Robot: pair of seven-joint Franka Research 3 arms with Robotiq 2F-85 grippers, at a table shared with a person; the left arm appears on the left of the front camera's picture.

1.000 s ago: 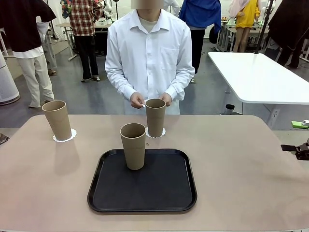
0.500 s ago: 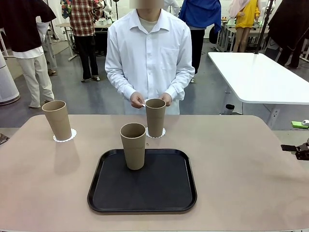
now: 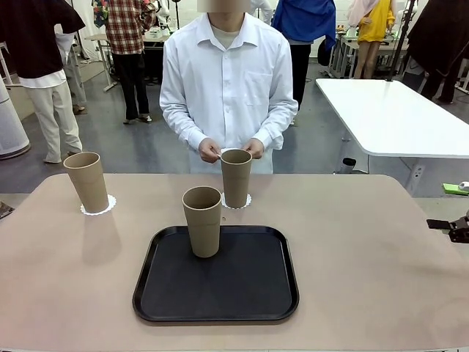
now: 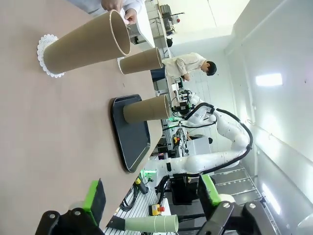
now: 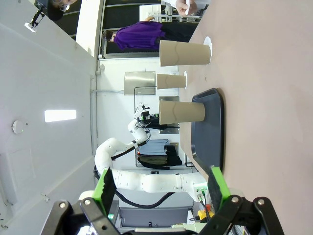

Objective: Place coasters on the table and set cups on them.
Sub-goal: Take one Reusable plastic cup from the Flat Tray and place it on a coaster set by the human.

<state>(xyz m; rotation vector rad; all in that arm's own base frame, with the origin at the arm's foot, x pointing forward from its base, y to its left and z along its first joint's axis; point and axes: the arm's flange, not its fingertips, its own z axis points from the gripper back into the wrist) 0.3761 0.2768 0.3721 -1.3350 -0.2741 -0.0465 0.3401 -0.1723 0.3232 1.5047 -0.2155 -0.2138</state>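
Our left hand point(image 4: 151, 196) is spread wide, green pads well apart, nothing in its grasp, hanging off the worktop point(image 3: 366, 249). At ten o'clock the left cup point(image 3: 88, 182) stands upright on its lacy paper coaster point(image 3: 97, 209). Towards six, the tray cup point(image 3: 202, 220) stands on the black tray point(image 3: 146, 293), with no coaster beneath it. At twelve, the far cup point(image 3: 236, 178) sits on the far coaster point(image 3: 246, 202), and the person's fingers point(image 3: 210, 151) are right behind its rim. Our right hand point(image 5: 161, 188) is just as wide and just as empty.

Our worry is that these cups are tall, matte and narrower at the base, so a high or off-centre pinch could topple one. That thin scalloped paper could also skid or crumple on the smooth top as a cup lands.
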